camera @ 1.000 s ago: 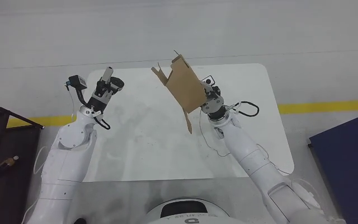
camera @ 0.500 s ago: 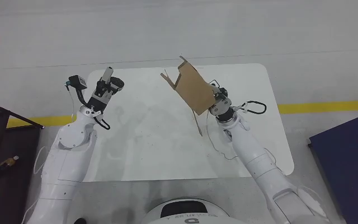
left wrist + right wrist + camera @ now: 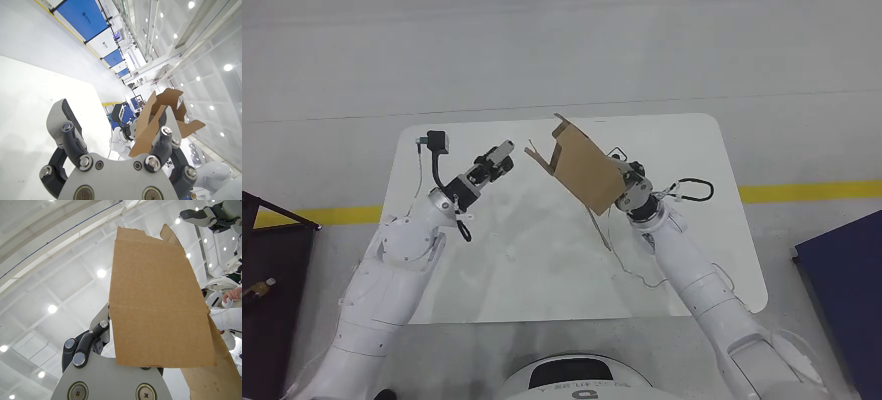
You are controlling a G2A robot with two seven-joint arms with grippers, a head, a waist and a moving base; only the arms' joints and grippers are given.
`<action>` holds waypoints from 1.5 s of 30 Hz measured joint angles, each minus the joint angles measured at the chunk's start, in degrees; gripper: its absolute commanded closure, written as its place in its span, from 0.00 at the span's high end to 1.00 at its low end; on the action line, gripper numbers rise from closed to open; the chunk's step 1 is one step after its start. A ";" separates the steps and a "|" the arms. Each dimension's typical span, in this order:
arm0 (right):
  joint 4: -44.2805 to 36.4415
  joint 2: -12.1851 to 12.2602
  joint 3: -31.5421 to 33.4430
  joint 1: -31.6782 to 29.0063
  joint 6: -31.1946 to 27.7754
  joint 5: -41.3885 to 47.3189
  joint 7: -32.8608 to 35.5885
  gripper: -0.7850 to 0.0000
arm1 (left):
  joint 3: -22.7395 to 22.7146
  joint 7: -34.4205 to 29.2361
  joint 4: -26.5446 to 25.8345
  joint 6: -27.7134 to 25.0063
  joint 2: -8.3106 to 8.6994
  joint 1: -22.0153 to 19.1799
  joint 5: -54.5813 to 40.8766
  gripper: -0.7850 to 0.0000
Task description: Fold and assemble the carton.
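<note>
The right gripper [image 3: 623, 186] is clamped on one end of the brown cardboard carton [image 3: 582, 170]. It holds the partly folded carton tilted in the air above the far middle of the white table [image 3: 512, 270], with the loose flaps sticking out at the free end. The left gripper [image 3: 504, 154] hovers near those flaps, pointing at the carton, its jaws spread wide with nothing between them.
</note>
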 measured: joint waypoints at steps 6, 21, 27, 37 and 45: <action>1.52 -0.78 -0.64 0.09 1.16 2.69 0.92 0.00 | 0.60 -2.53 -0.33 -0.44 -0.11 -0.54 -0.01 1.00; 1.15 -1.11 -1.03 -0.54 3.93 4.43 -2.28 0.00 | -1.24 -0.55 0.16 0.70 -0.02 0.08 -1.13 1.00; 1.83 -1.72 -1.55 -0.02 4.42 4.79 -3.17 0.00 | -3.23 -2.13 -1.63 -3.43 0.35 1.42 0.41 1.00; 2.80 -2.48 -2.37 1.26 6.10 3.65 -3.14 0.00 | -0.68 -4.06 -1.99 -3.65 -0.04 -0.26 2.84 1.00; 1.83 -2.94 -3.38 0.80 6.95 1.87 -2.76 0.00 | 1.50 -3.83 0.75 -2.05 -0.53 -2.81 5.50 1.00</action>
